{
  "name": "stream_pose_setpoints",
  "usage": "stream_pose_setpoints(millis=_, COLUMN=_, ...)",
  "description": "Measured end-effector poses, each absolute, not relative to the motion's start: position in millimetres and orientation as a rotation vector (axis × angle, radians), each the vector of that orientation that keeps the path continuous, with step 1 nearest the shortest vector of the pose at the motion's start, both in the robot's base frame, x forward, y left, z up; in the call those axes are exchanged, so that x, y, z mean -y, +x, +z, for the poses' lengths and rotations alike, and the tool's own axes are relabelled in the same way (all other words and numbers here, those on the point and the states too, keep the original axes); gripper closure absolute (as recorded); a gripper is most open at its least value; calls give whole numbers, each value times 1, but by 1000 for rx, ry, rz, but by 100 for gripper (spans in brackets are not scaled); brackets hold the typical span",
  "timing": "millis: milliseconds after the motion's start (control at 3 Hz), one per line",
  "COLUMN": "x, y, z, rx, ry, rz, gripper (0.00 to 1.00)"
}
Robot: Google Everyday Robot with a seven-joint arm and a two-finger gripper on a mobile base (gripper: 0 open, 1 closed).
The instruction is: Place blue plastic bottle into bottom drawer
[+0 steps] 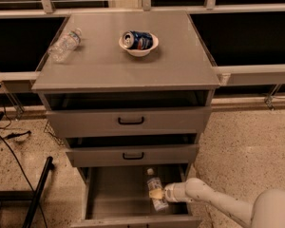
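Jaws closed across the middle of the blue plastic bottle (154, 185), a large clear water bottle with a white and pale-blue label and a white cap: that is how the white two-finger gripper (157, 194) stands, low inside the bottom drawer (114, 194), a wide, boxy grey metal drawer pulled well out. The bottle is in the right part of that drawer, its cap pointing away from the jaws toward the back and its base toward the front wall; whether it touches the drawer floor cannot be told. To the left of the jaws the drawer's plain grey floor lies bare. The pale rounded arm (213, 201) reaches in from the lower right, over the drawer's right wall.

Just above the jaws is the middle grey drawer (99, 156) with a black handle, slightly open, and above that the top grey drawer (85, 122), also ajar. Far above, on the flat grey cabinet top (180, 65), a small white bowl (138, 50) holds a blue soda can (137, 39) on its side. Well to the upper left of the jaws, a smaller slim clear bottle (64, 44) lies near the top's left edge.
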State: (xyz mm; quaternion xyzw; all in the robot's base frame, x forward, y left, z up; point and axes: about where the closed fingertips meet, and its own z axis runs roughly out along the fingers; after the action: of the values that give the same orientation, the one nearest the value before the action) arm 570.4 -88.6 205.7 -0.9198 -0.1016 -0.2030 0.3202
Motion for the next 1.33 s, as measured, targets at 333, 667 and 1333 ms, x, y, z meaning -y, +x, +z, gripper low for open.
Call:
stream_pose_setpoints(millis=333, x=80, y=576, z=184, rx=274, ry=-2426, rz=-527, gripper=100)
stream_pose_setpoints(millis=667, x=72, y=577, z=165, rx=293, ry=-2446, rz=-523, gripper=100)
stream_pose_setpoints(millis=1333, x=60, y=574, z=144, rx=347, ry=-2491, rz=-538, gripper=100)
